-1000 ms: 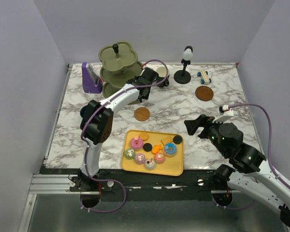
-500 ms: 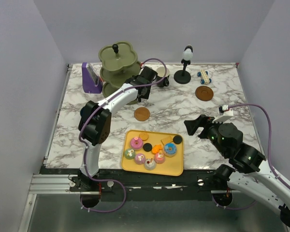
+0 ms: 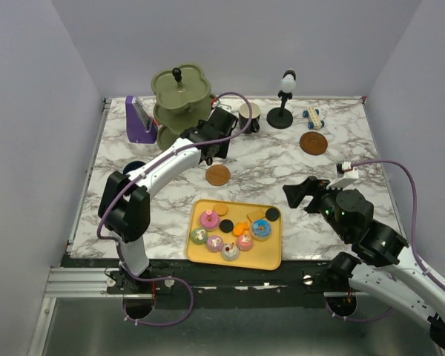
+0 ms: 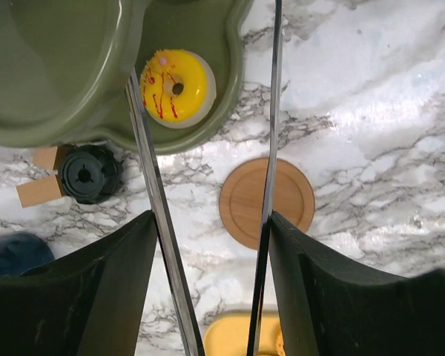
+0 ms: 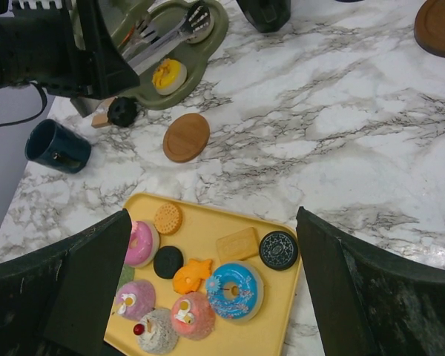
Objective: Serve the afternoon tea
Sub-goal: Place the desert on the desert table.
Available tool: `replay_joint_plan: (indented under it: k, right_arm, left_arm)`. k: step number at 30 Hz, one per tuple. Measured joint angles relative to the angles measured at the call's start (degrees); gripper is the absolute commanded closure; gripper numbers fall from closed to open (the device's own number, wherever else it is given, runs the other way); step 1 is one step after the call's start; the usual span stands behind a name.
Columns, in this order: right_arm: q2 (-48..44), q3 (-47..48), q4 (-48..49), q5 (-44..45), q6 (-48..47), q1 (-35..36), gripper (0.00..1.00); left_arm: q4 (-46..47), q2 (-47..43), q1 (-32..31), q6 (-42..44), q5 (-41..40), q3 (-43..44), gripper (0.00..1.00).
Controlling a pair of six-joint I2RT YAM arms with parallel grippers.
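At the left, the dark-blue mug (image 5: 57,147) shows clearly only in my right wrist view. The yellow doughnut (image 4: 176,87) lies on the bottom tier of the olive stand (image 3: 179,96); the view from above hides it. My left claw (image 4: 208,89) holds metal tongs near it. The other treats (image 5: 208,285) sit on the yellow tray (image 3: 237,202). I judge them light, hard and rounded, so I would pinch across the sides. The right claw (image 5: 213,215) is spread wide, empty.

No legible text, label, brand or number was found on any item. The embossed pattern on the black sandwich biscuit (image 5: 279,250) was too small to read.
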Motion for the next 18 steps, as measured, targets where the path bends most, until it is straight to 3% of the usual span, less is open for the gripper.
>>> replay_joint_plan:
  k: [18]
  right_arm:
    - [-0.52,0.00,0.00,0.02,-0.02,0.00,0.00]
  left_arm:
    - [-2.40,-21.68,-14.36,-4.44,-1.51,-15.87,0.33]
